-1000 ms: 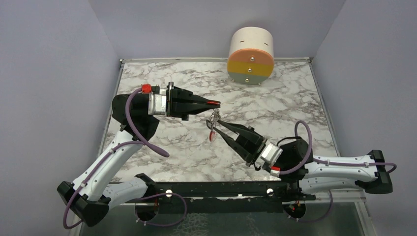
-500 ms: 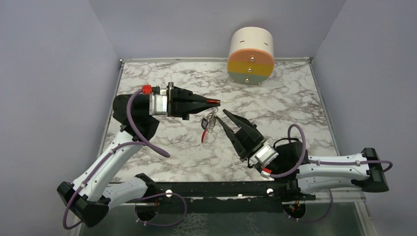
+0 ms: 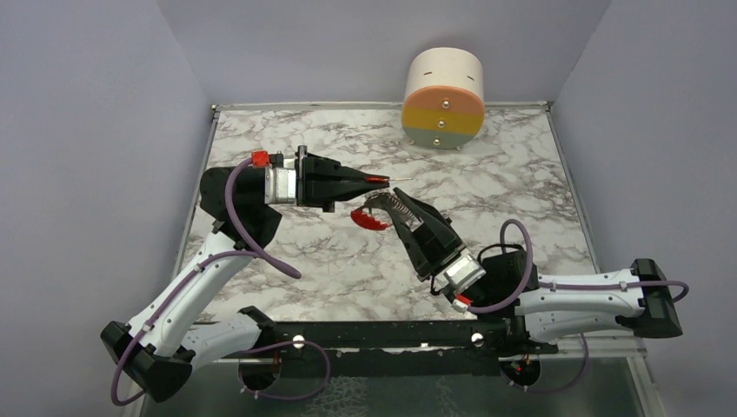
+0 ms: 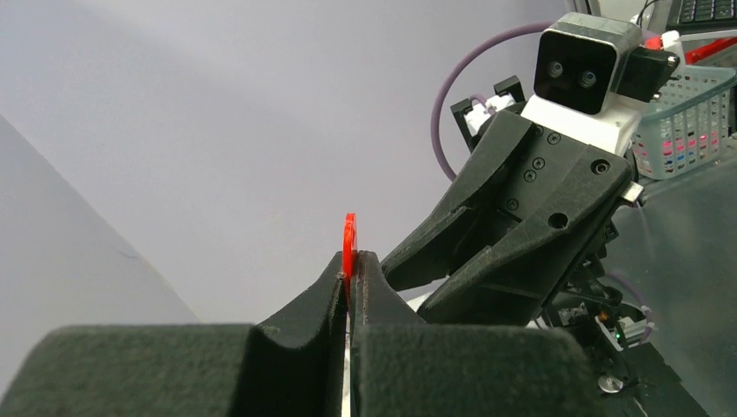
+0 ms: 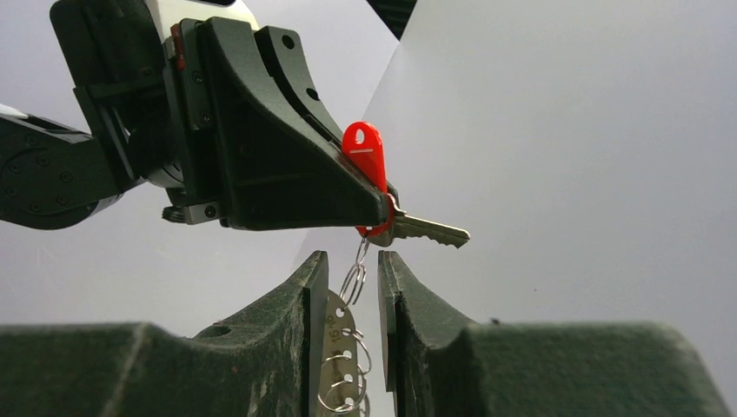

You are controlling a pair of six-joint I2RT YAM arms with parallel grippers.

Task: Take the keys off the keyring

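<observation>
My left gripper [image 3: 383, 181] is shut on the red head of a key [image 5: 363, 152] and holds it above the table. The key's silver blade [image 5: 430, 230] sticks out past the fingertips. In the left wrist view the red head [image 4: 349, 233] pokes up between the closed fingers. The keyring's silver chain [image 5: 353, 276] hangs from the key into the gap of my right gripper [image 5: 352, 265]. Its jaws stand apart around the chain and a small holed metal tag [image 5: 335, 334]. The red clip [image 3: 368, 219] dangles just left of my right gripper [image 3: 394, 208].
A round cream drum with coloured drawer fronts [image 3: 443, 87] stands at the back of the marble table [image 3: 304, 261]. Grey walls close in the left, right and back. A mesh basket [image 4: 695, 113] shows beyond the table in the left wrist view.
My right gripper has moved slightly toward the back of the table until its fingers are around the chain under the left gripper, with its jaws a little wider. The red clip swung up and left. The left arm held still.
</observation>
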